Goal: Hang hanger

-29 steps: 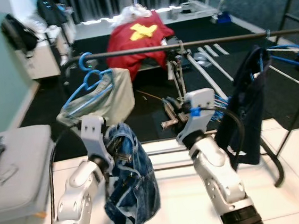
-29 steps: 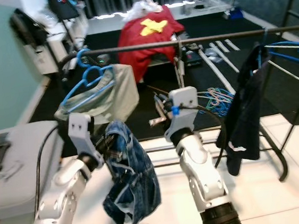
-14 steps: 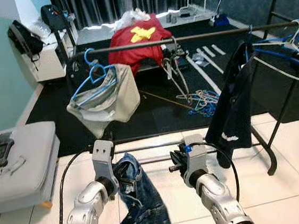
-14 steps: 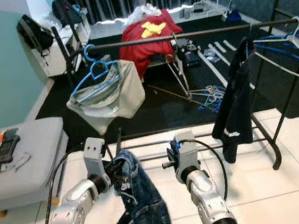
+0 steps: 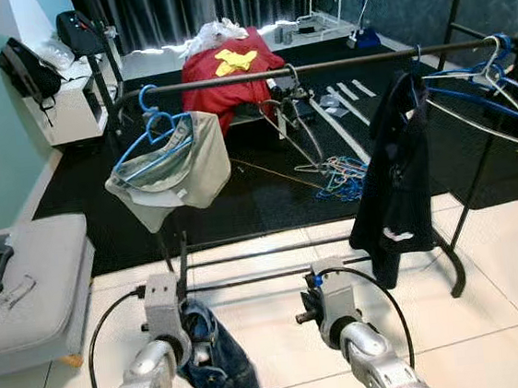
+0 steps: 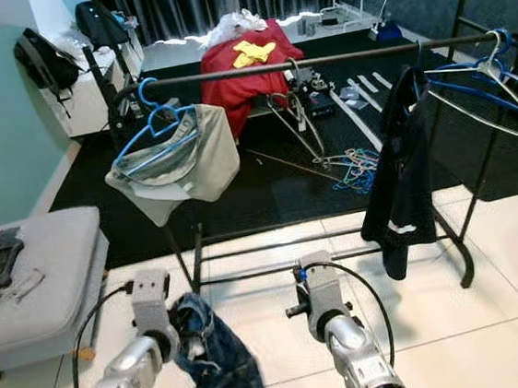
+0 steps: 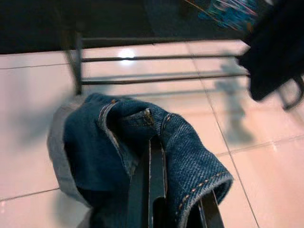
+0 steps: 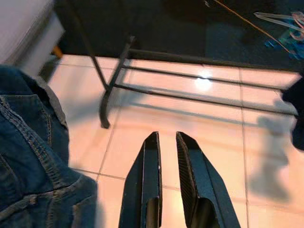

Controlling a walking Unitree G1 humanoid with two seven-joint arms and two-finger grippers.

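Two grippers sit low over the pale tiled floor (image 5: 494, 317), nearer than the black clothes rail (image 5: 320, 65). Left gripper (image 7: 151, 156) is clamped on a crumpled pair of blue denim jeans (image 7: 118, 156), held well below the rail. Right gripper (image 8: 166, 147) is bare, its fingers nearly together with a narrow gap, grasping nothing. On the rail's left end hangs a blue plastic hanger (image 5: 152, 131) carrying a beige garment (image 5: 182, 170). Further along hangs a dark jacket (image 5: 396, 170). Behind the rail, a red cloth (image 5: 228, 72) lies piled.
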